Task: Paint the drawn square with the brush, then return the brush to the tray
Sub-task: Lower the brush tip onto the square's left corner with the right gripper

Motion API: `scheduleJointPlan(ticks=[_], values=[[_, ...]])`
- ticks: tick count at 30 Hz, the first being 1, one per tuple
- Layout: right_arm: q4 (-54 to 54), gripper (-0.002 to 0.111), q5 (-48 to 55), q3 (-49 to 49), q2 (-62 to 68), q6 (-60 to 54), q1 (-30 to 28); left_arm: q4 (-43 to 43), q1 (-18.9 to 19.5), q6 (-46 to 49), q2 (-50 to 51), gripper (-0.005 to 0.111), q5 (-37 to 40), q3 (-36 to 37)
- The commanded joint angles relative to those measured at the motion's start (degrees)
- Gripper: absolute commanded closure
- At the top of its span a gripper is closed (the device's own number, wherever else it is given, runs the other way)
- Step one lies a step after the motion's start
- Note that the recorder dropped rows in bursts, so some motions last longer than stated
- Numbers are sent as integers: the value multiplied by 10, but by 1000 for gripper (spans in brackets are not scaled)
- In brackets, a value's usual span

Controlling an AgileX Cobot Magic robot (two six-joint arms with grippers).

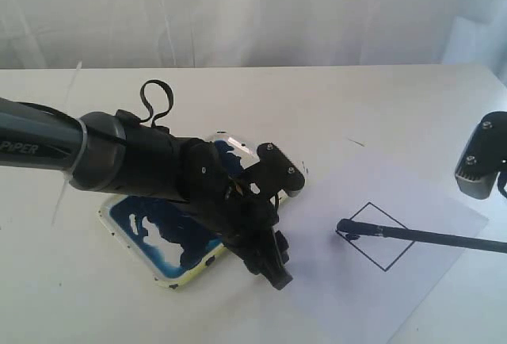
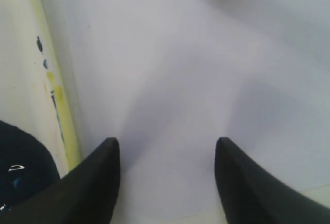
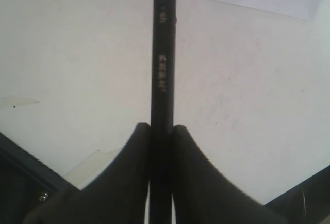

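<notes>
The tray, white with a yellowish rim and smeared with dark blue paint, lies at the left under my left arm. The left gripper hangs open and empty just off the tray's right edge, above the paper. The left wrist view shows its fingers apart beside the tray rim. The drawn square is a thin black tilted outline on the white paper, blank inside. The brush lies low across it, its dark tip at the square's left corner. My right gripper is shut on the brush handle.
The right arm's wrist housing hangs at the right edge of the exterior view. A black cable loop stands up from the left arm. The white table ends at a pale curtain behind.
</notes>
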Motion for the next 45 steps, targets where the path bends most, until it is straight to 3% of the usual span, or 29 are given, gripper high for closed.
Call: scheduleJointPlan(ticks=[1,37,45], values=[[2,108,-1,6,-4,1,-2,-2,-3,-1,10,48,37,6],[-55,108,16,21,-4,22,-2,-2,-3,-1,10,48,46,6],[-58,108,16,21,-4,-23,-2,-2,-3,-12,10,48,24,6]])
